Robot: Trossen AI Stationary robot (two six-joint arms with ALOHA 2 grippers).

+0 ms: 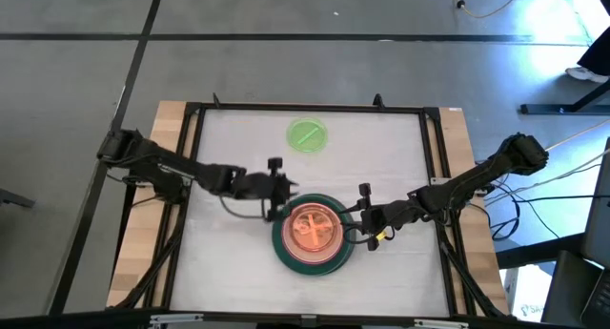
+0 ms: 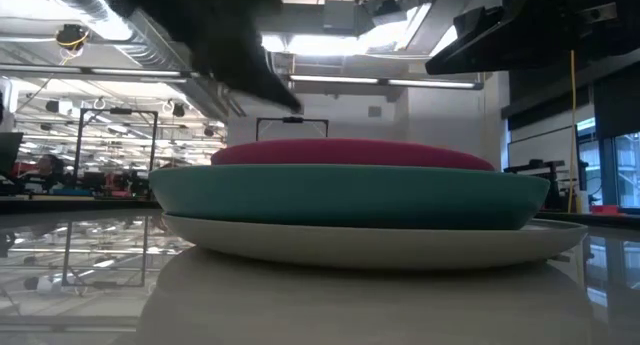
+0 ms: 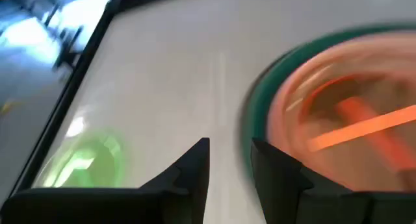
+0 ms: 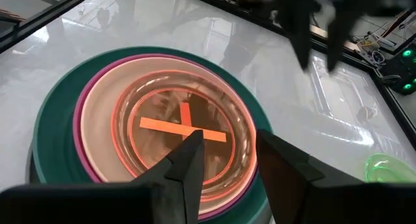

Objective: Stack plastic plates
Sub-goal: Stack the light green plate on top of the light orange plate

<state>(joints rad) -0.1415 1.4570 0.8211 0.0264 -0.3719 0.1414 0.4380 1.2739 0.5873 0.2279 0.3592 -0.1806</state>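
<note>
A stack of plates (image 1: pixel 310 236) stands at the table's middle: a grey plate (image 2: pixel 380 243) at the bottom, then a dark green one (image 2: pixel 350 197), a magenta one (image 2: pixel 350 152), a peach one (image 4: pixel 101 120) and a small see-through orange one (image 4: pixel 182 130) on top. A small green plate (image 1: pixel 307 135) lies flat near the far edge. My left gripper (image 1: pixel 286 197) hovers at the stack's far-left rim, slightly open and empty (image 3: pixel 229 146). My right gripper (image 1: pixel 358 216) hovers at the stack's right rim, open and empty (image 4: pixel 229 136).
A black frame (image 1: pixel 195 176) runs round the white table top. The two arms reach in from the left and right edges. There is bare table between the stack and the green plate, and on the near side of the stack.
</note>
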